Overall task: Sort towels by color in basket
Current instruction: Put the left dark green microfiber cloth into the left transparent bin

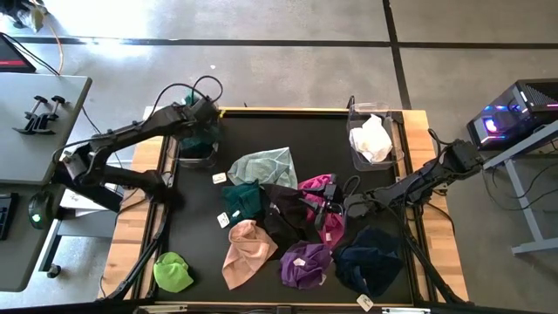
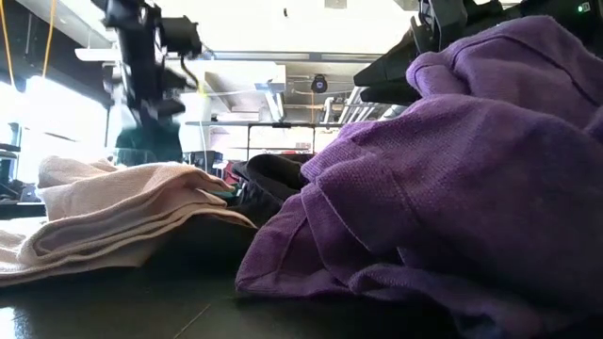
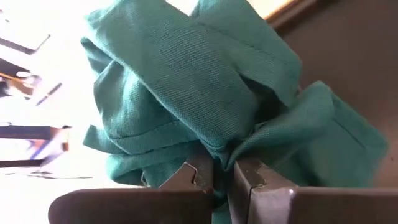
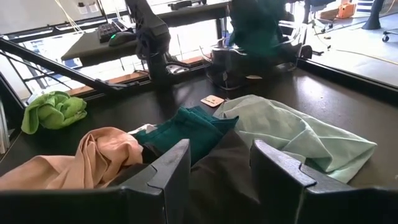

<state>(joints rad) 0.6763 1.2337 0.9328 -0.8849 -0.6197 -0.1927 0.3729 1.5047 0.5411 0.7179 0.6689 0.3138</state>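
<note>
Bunched, finely woven dark green towel [image 3: 186,81] clamped in left pincer [image 3: 222,177]; right pincer [image 4: 221,165] apart above soft cloth heap.

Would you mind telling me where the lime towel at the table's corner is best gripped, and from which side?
Judging by its pose, take the lime towel from straight above, pinching the raised fold at its top: it lies bunched in a mound, apart from the other cloths, so nothing crowds a downward approach.

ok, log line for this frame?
left gripper: shut on green towel, over back-left bin | right gripper: open, above black towel | phase: sorting
</note>
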